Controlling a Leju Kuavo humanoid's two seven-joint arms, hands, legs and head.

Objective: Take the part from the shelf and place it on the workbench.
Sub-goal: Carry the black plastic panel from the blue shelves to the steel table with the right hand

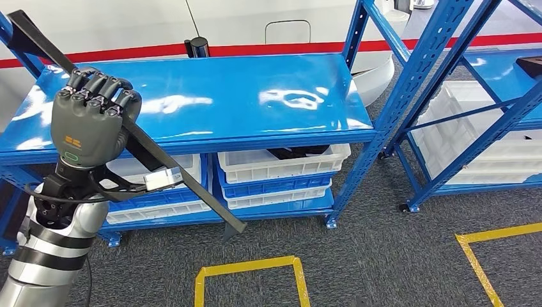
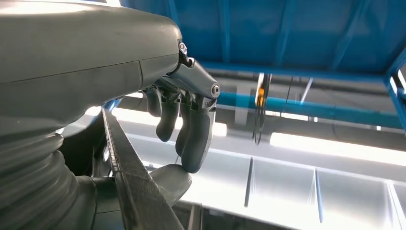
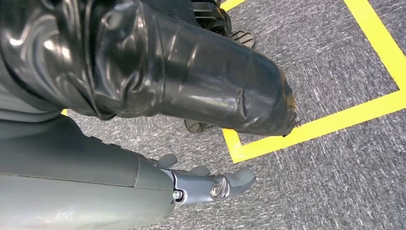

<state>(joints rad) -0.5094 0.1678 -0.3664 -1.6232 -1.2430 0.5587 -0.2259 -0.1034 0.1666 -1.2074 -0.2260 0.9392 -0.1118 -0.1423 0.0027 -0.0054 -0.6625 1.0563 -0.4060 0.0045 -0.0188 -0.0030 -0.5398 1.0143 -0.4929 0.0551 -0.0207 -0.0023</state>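
The part is a long, flat black strip [image 1: 174,171]. My left hand [image 1: 92,118] grips it with the fingers wrapped round, in front of the left end of the blue shelf top [image 1: 255,96]. The strip runs slanted from the upper left corner down past the shelf's lower level towards the floor. In the left wrist view the strip [image 2: 129,182] passes between the thumb and the curled fingers [image 2: 191,139]. My right hand [image 3: 210,184] hangs over the grey carpet with nothing in it, its fingers loosely apart.
White bins [image 1: 281,166] sit on the lower shelf levels, one holding dark parts. A second blue rack [image 1: 460,115] with white bins stands to the right. Yellow tape lines [image 1: 249,268] mark the grey carpet in front.
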